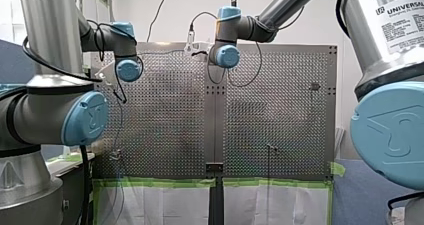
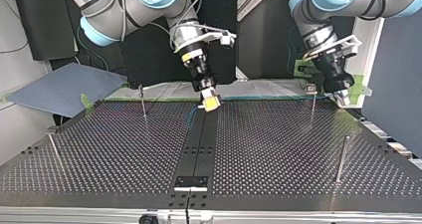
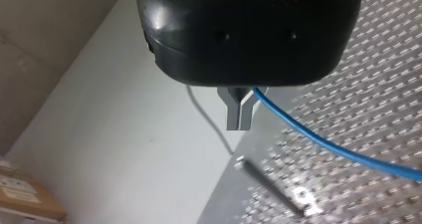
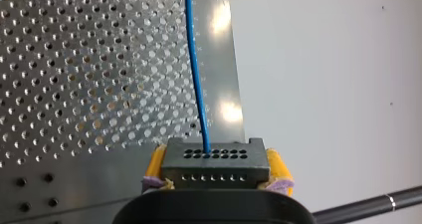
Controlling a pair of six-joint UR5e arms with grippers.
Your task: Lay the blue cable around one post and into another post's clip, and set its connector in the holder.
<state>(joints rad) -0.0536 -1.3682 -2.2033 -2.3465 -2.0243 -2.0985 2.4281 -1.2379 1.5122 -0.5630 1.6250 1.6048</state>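
My right gripper (image 2: 210, 100) hangs at the perforated table's (image 2: 278, 149) green-taped edge, over the table's dark centre strip. Its yellow pads (image 4: 276, 167) are clenched on the black connector (image 4: 214, 162). The blue cable (image 4: 196, 74) leaves the connector and runs along that table edge to my left gripper (image 2: 342, 97) near the table's corner, where the metal fingers (image 3: 240, 115) pinch it tight. Across the table from that edge the perforated field lies open, with thin posts (image 2: 341, 159) standing well apart.

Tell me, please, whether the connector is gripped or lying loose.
Gripped: yellow-padded fingers of my right gripper clamp the connector; the blue cable leaves it.
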